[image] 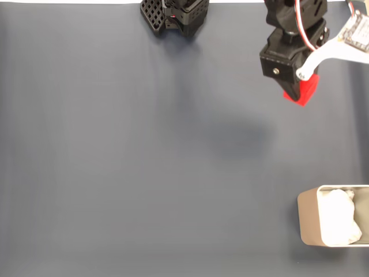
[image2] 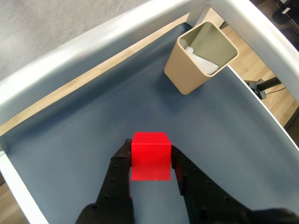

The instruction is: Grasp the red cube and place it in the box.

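The red cube (image2: 150,155) sits between the two black fingers of my gripper (image2: 150,163), which is shut on it and holds it above the dark mat. In the fixed view the red cube (image: 304,92) peeks out below the black gripper (image: 297,92) at the upper right. The beige box (image: 308,222) stands at the lower right edge with white paper lining inside. In the wrist view the box (image2: 187,70) stands upright ahead and to the right of the cube, well apart from it.
The dark grey mat (image: 144,161) covers the table. The arm's black base (image: 176,14) stands at the top centre. A white raised rim (image2: 84,51) and wooden strip border the mat in the wrist view.
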`<move>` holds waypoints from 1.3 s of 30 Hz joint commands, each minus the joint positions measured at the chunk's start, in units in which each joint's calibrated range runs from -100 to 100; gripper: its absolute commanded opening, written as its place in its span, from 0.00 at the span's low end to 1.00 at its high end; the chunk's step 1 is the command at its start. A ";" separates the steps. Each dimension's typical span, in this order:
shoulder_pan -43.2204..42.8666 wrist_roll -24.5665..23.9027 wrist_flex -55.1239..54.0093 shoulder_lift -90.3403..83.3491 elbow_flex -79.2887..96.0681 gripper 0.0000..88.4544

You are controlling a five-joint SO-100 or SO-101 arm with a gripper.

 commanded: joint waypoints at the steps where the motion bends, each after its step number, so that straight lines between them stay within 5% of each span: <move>1: 2.18 -0.73 0.21 2.09 -6.12 0.03; 39: 7.93 -2.54 5.30 44.90 -64.33 0.03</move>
